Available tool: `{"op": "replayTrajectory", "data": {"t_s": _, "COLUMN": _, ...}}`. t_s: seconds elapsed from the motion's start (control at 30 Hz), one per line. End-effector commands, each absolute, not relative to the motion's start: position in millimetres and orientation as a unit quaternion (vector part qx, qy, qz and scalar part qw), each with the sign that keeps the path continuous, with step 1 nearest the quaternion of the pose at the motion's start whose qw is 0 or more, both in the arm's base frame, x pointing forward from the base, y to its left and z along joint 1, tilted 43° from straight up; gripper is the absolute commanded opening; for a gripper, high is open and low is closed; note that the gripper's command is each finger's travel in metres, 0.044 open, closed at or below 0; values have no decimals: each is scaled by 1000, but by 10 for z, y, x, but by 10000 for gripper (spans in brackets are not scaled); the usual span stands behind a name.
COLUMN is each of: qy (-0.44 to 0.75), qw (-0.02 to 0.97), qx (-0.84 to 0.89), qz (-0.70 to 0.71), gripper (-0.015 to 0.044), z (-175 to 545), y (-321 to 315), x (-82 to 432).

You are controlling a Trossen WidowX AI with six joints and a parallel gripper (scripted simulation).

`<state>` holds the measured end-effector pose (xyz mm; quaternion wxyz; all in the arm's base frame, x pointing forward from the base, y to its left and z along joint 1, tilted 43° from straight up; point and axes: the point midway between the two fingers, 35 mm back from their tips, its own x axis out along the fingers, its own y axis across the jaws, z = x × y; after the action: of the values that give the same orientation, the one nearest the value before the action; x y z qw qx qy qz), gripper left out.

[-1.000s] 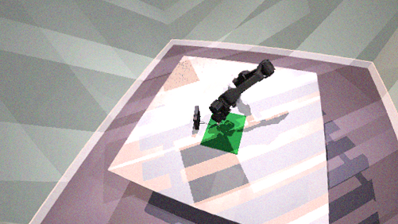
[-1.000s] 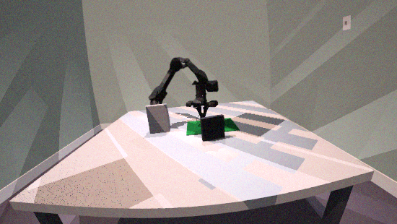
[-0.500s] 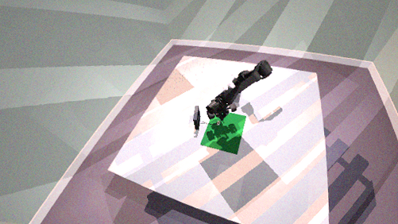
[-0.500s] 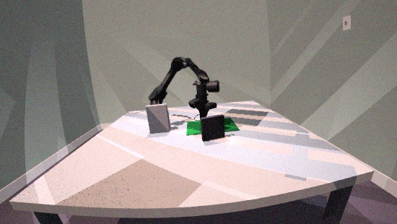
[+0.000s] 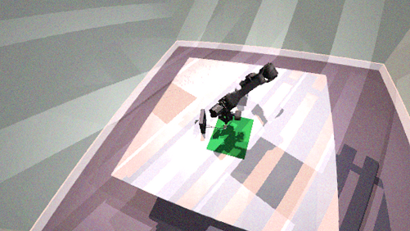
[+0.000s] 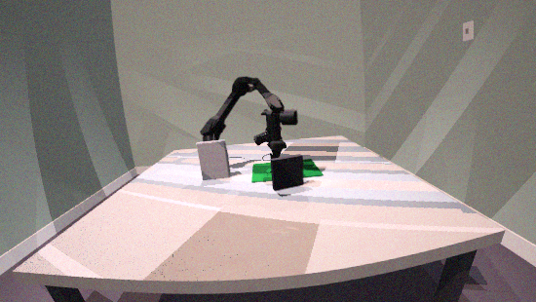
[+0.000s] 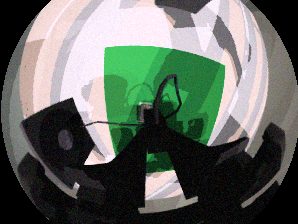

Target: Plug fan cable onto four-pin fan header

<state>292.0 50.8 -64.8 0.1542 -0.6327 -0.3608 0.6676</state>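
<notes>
The green board (image 5: 247, 127) (image 6: 313, 169) (image 7: 120, 62) lies flat on the table. My gripper (image 5: 226, 123) (image 6: 276, 155) (image 7: 153, 130) points down over it, shut on the cable's small dark plug (image 7: 152, 116). The pale four-pin header (image 7: 141, 111) shows just beside the plug in the wrist view. How far the plug sits above or in the header is hidden by the plug and fingers. The black fan (image 5: 202, 121) (image 6: 287, 172) (image 7: 64, 140) stands upright beside the board. Its thin cable (image 7: 110, 123) runs to the plug, and a dark loop rises beside the fingertips.
A pale upright slab (image 6: 213, 160) stands on the table (image 6: 195, 205) near the arm's base in the exterior view. The fan stands close to the board's edge. Shadows of the arm fall across the board.
</notes>
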Motion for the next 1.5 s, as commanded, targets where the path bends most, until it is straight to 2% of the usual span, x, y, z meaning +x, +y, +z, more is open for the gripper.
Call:
{"op": "replayTrajectory", "data": {"t_s": 0.0, "qy": -315, "qw": 193, "qx": -622, "qz": 690, "gripper": 0, "z": -676, "y": 472, "x": 2943}}
{"op": "replayTrajectory", "data": {"t_s": 0.1, "qy": -289, "qw": 217, "qx": -615, "qz": 701, "gripper": 0, "z": -698, "y": 464, "x": 2949}}
{"op": "replayTrajectory", "data": {"t_s": 1.47, "qy": -287, "qw": 219, "qx": -614, "qz": 702, "gripper": 0, "z": -847, "y": 609, "x": 2985}}
